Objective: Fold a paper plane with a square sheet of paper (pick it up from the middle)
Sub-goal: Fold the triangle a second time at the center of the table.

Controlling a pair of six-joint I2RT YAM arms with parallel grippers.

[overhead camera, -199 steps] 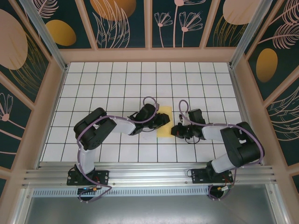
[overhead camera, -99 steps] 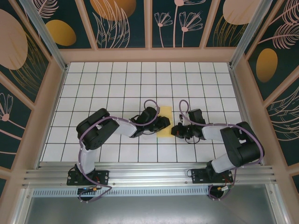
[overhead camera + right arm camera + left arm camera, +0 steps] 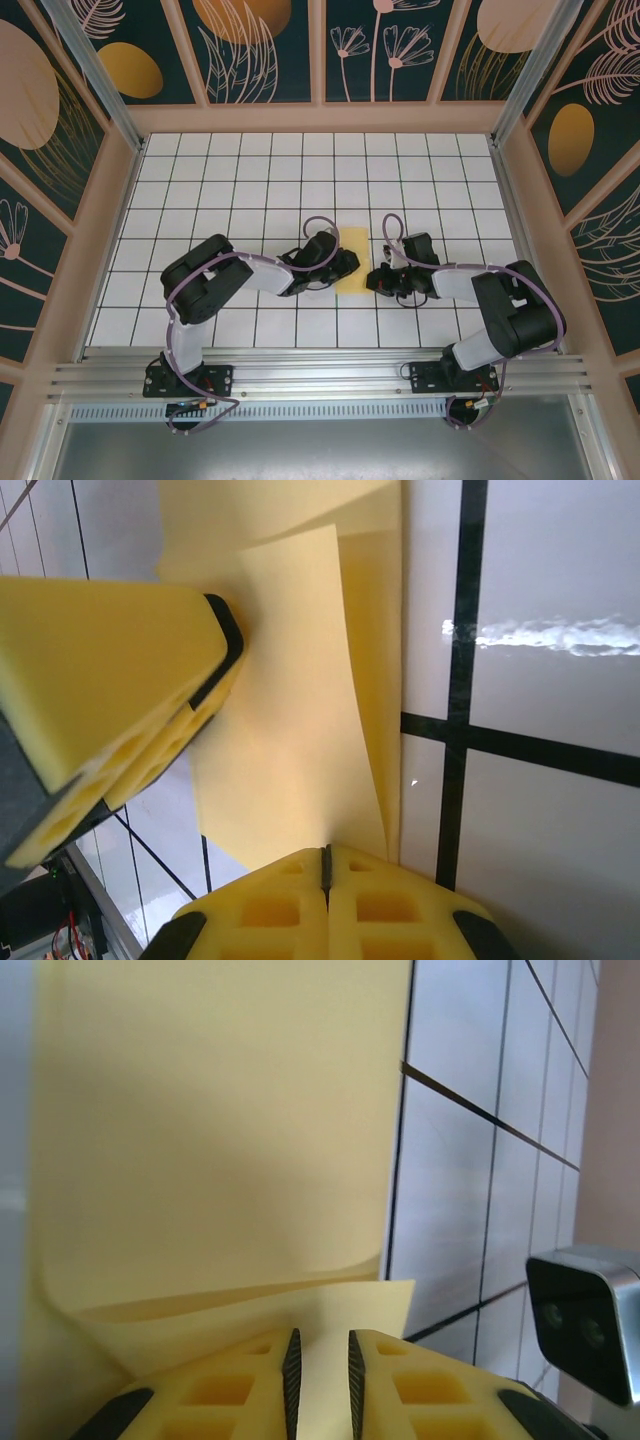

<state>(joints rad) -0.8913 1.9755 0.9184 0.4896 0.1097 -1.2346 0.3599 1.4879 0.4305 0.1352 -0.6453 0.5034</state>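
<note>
Narrower now, left claw (image 3: pixel 320 1348) is still open at curled, plain yellow sheet (image 3: pixel 200 1140).

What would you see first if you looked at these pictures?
The yellow paper jumps out first, lying in the middle of the white tiled table with a flap curling up. The left gripper leans in from its left side, jaws a little apart, and the right gripper from its right, pinched shut on the flap. Around the table stand dark walls painted with big orange shapes and leaves.
</note>
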